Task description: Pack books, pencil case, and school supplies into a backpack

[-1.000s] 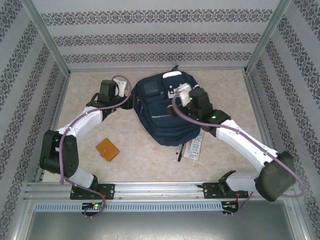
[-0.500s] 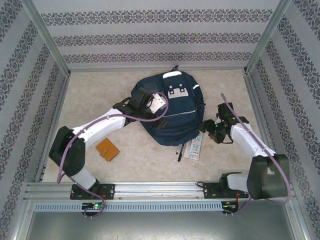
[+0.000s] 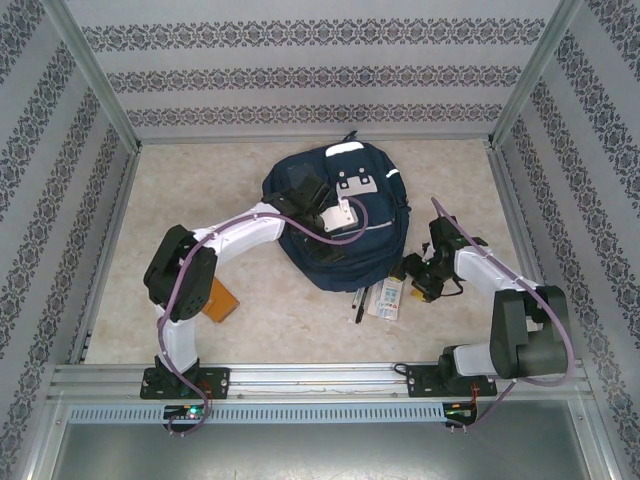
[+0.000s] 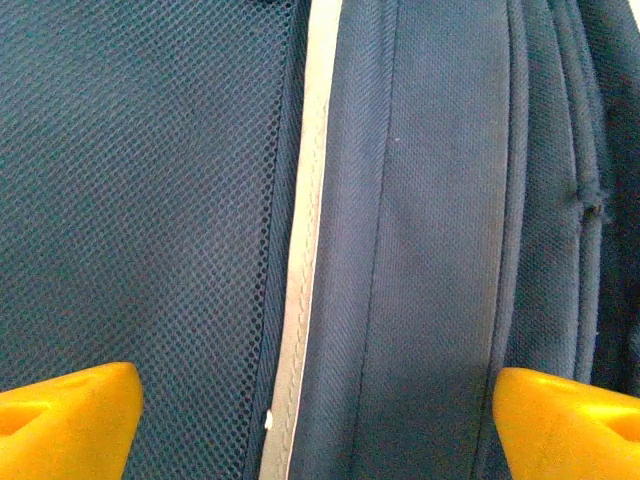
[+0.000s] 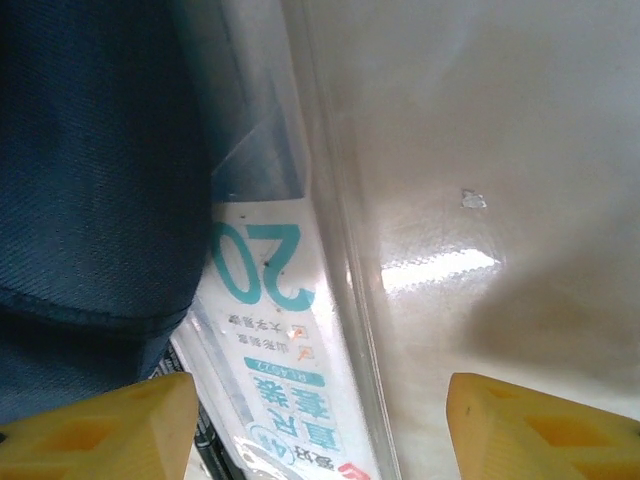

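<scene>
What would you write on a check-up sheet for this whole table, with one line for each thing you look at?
Surface: beige marbled table, with a shiny glare patch near the right gripper.
Job's things: backpack lies in the middle; ruler set and black pens lie against its near edge; orange booklet is partly hidden by the left arm.
Clutter: nothing seen.
Grippers: left gripper open, over the backpack's white trim; right gripper open, straddling the ruler set's edge.
Cables: purple cables run along both arms.
Surroundings: patterned walls, metal rail at the near edge.
</scene>
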{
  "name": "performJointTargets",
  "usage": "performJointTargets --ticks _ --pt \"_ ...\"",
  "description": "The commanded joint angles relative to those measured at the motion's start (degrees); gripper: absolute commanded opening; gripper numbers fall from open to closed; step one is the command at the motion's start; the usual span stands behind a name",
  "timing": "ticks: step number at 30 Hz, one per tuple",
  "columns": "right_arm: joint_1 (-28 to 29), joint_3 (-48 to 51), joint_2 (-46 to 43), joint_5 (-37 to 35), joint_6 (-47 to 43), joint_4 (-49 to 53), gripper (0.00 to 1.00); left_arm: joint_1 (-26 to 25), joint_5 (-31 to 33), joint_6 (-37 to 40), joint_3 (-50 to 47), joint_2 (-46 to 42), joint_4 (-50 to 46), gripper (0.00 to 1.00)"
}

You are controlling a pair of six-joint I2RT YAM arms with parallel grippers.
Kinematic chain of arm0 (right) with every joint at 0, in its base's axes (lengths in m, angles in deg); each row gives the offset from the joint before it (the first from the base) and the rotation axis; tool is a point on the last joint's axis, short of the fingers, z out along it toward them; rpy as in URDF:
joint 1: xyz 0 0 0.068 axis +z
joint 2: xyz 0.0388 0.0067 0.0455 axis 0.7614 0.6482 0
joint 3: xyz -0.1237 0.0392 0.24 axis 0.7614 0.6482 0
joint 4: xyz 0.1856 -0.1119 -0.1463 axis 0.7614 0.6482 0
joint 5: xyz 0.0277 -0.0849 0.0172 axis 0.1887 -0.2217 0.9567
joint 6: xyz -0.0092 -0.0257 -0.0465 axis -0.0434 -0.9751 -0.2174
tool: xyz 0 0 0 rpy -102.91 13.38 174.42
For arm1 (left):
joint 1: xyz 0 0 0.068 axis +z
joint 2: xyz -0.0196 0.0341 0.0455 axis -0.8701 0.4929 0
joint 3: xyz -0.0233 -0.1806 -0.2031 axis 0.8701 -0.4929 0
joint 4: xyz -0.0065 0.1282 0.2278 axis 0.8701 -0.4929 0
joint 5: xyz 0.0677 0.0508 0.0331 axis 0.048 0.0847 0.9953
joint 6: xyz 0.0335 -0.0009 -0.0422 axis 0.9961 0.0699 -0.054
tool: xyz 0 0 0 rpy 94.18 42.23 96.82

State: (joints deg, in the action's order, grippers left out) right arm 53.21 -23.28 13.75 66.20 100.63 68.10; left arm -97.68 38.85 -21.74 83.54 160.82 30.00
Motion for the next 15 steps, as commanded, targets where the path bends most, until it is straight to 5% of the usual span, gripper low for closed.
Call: performJointTargets --ticks 1,9,12,15 --pt "0.0 1.5 0.9 -0.2 0.0 -0.5 0.69 -1.2 1.9 3.0 1.8 1.9 -0.5 0.9" --pt "-0.4 1.6 1.2 2.6 0.4 -1.5 0.62 -2.8 -6.1 8.2 -1.5 1.0 0.4 1.0" --pt "-0.4 1.6 1.8 4.2 0.2 -2.2 0.58 -2.8 2.3 6.2 -1.5 2.4 3.3 0.99" --pt "-0.4 2.2 2.3 5.7 0.9 -3.6 0.57 -2.7 9.3 4.1 2.3 5.3 1.7 0.79"
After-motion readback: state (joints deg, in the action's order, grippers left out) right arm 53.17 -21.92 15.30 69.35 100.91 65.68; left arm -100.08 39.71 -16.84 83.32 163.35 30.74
